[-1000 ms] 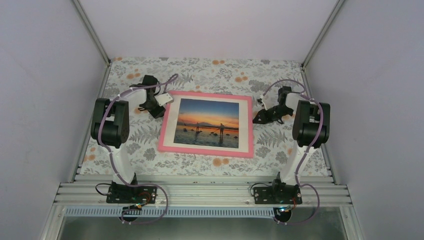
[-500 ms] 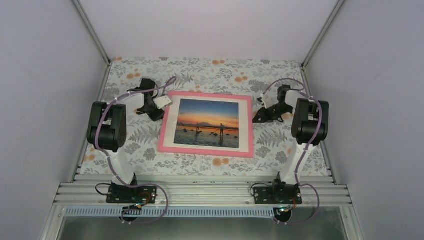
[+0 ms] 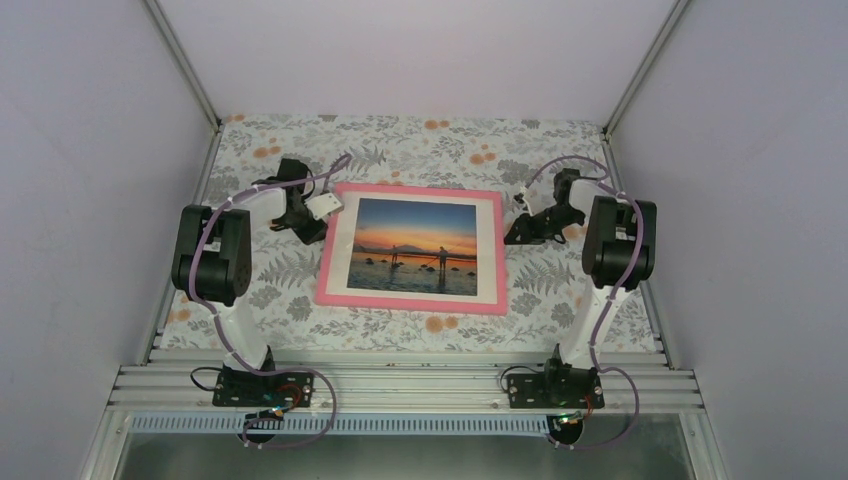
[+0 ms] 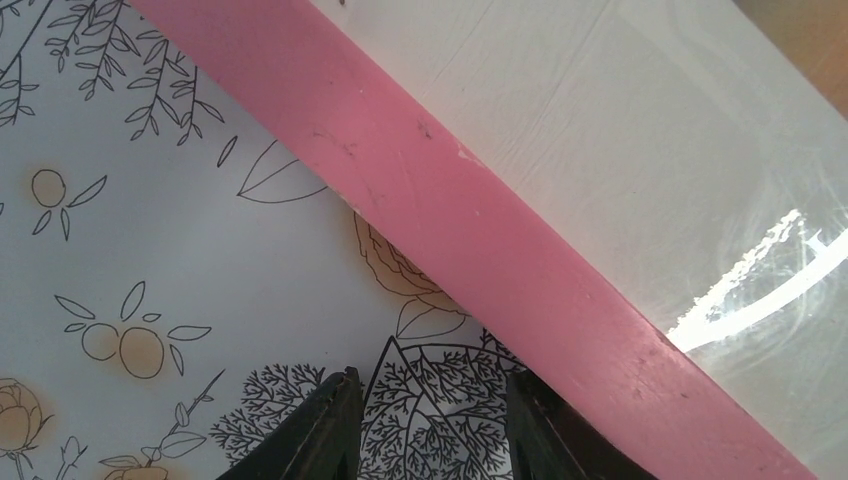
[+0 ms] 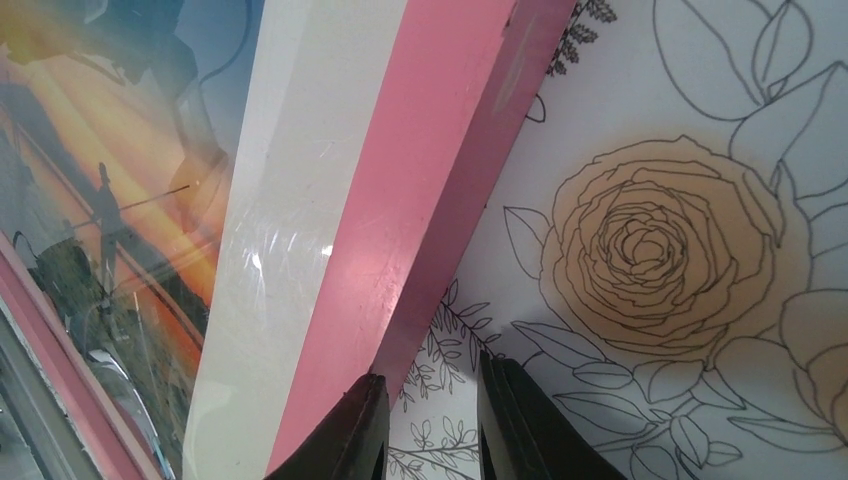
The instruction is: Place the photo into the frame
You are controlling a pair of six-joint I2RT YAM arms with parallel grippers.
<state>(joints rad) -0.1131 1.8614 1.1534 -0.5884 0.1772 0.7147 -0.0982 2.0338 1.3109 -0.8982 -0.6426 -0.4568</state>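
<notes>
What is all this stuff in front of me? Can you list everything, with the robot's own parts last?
photo: one, orange sunset under blue sky, inside the mat.
mat: one, white, between photo and frame.
frame: one, pink, flat on the tablecloth, mid-table.
tablecloth: one, pale with grey leaves and orange flowers, covering the table.
walls: three, white, left, right and far sides.
rail: one, silver, near edge, under the arm bases.
left arm, right arm: two, white and black, either side of the frame.
left gripper: one, black, open, by the frame's left edge.
right gripper: one, black, open, by its right edge.
</notes>
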